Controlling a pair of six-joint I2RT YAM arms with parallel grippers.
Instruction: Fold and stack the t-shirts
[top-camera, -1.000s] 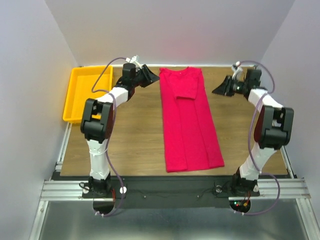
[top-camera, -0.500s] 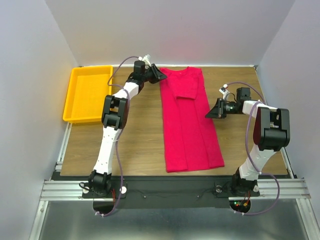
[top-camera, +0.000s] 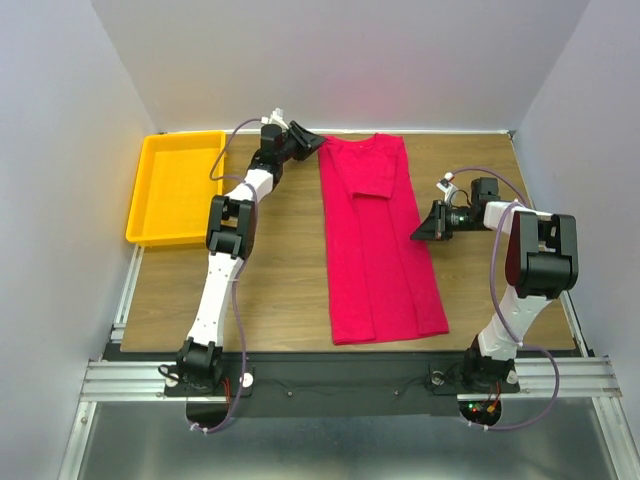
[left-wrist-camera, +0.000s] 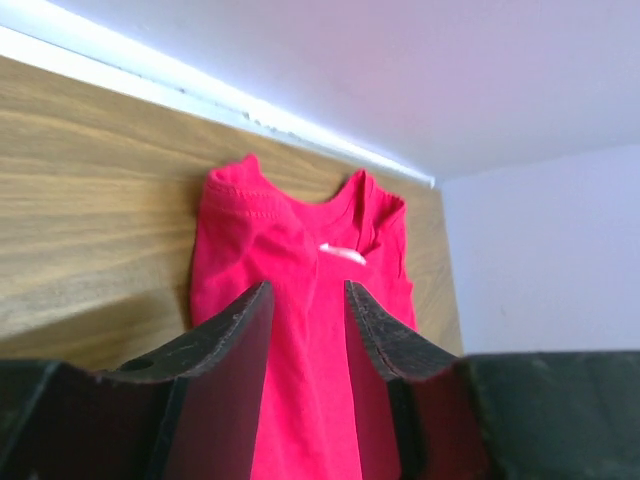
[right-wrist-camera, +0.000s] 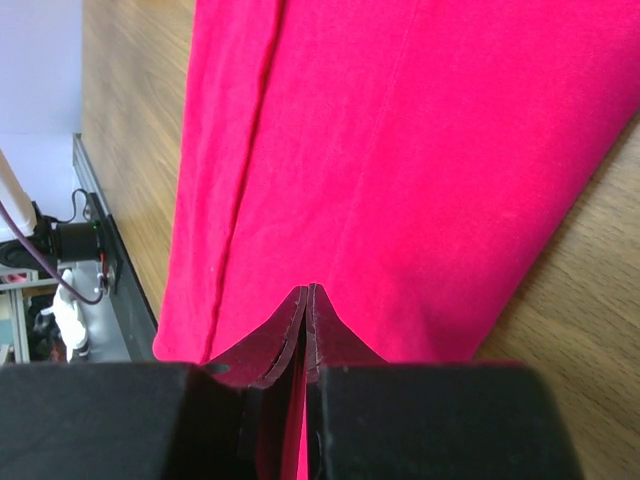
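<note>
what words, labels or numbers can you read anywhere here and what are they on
nothing here can be read.
white neck label inside the collar of the red t-shirt: too small and blurred to read.
yellow tray: no markings show.

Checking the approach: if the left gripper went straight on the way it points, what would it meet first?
Most likely the red t-shirt, near its collar; the left gripper points at it with jaws open, though depth is unclear.
</note>
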